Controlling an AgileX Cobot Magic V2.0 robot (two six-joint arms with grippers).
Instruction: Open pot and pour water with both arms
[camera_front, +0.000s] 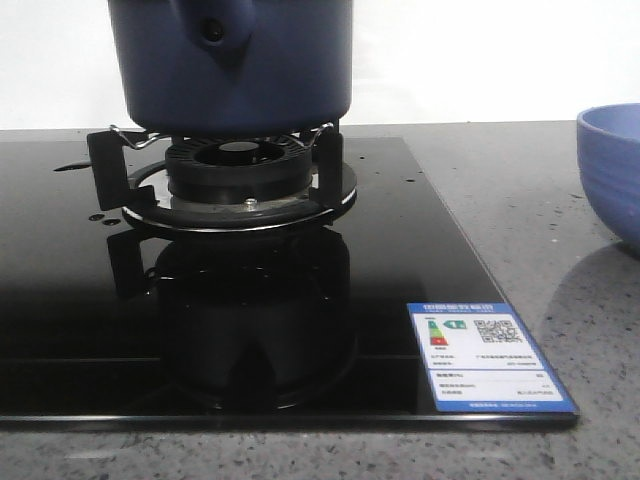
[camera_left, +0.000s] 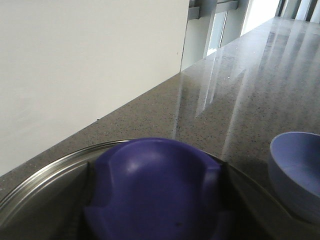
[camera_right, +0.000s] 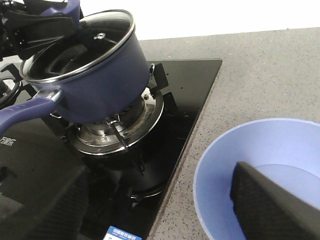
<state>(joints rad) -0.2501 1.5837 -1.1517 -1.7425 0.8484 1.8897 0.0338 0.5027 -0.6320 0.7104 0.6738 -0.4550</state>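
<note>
Navy enamel: the pot (camera_front: 235, 70) sits on the burner (camera_front: 240, 165) of the black glass hob (camera_front: 400, 250), directly beneath the left claw.
Left claw: left gripper (camera_left: 157, 210) appears clamped narrow on the lid knob (camera_left: 155, 185). Dark finger shapes press against both flanks of the knob.
Lid: the glass lid (camera_right: 90, 40) with its steel rim sits on the pot mouth, with that claw at its knob.
Right claw: right gripper (camera_right: 155, 210) is spread wide and holds nothing.
Handle: the pot handle (camera_right: 25, 114) lies ahead of the right claw and off to one side, well apart from its fingers.
Bowl: the light blue bowl (camera_right: 260, 175) is just below the right claw, on the grey counter (camera_front: 560, 300) beside the hob.
Step in hand (judgement): lifting the lid clear of the pot.
Method note 1: raise the left claw straight up until the rim clears the pot wall, then carry it sideways. A tilted lid can catch the rim and drag the pot off the burner supports.
Method note 2: keep the grip centred on the knob, since a rounded knob may slip.
Method note 3: bring the right claw to the handle only once the lid is away.
</note>
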